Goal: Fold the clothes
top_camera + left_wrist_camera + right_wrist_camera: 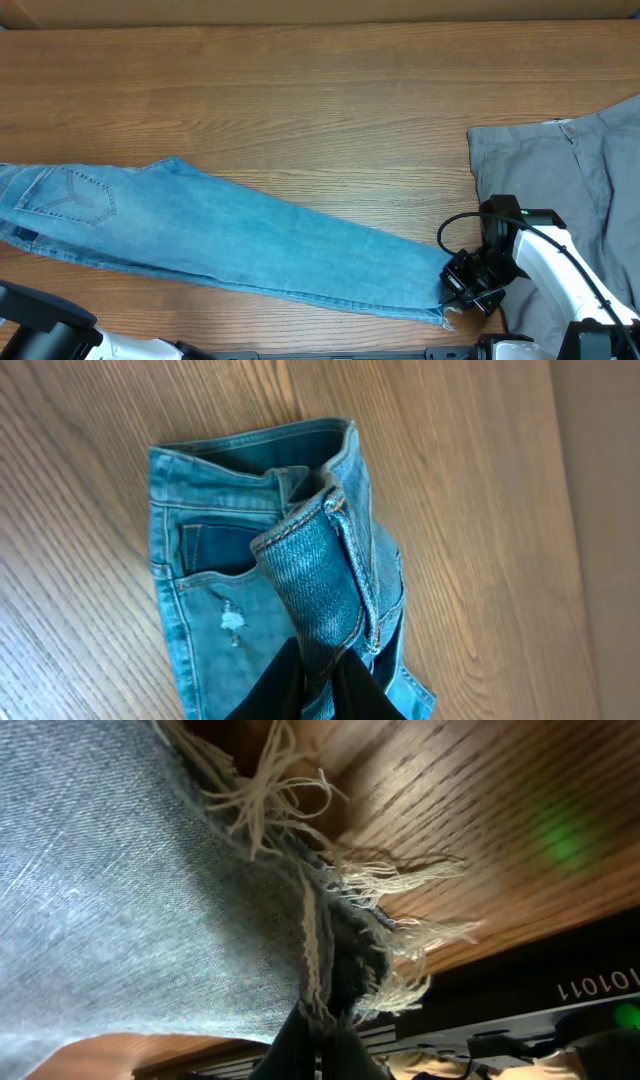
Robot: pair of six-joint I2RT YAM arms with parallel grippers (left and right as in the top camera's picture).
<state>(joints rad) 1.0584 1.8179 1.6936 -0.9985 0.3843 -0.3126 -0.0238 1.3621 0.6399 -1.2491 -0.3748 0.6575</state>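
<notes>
**Across the table: jeans held at both ends**

Across the lower half of the table (300,90), the light-blue jeans (250,235) lie stretched out flat. They run from the left edge of the overhead view down to the lower right. A stitched back pocket (75,195) faces up near the left end. The frayed hem (447,312) lies at the right end, just beside the right pincer (478,285).

- **Right wrist view.** The right pincer (320,1045) is clamped on the hem, and denim is bunched between its dark fingers (290,1052). Loose pale threads (280,795) spread over the wood.
- **Left wrist view.** The left pincer (318,678) is clamped on a raised fold of the waistband (310,560). The waist end is crumpled on the table beneath it. A pale worn patch (232,622) shows just below a pocket opening.

The grey trousers (540,170) lie on the right side of the table, apart from the jeans. Their waist button (568,128) sits near the top. The white right arm (560,265) reaches over them toward the hem.
</notes>
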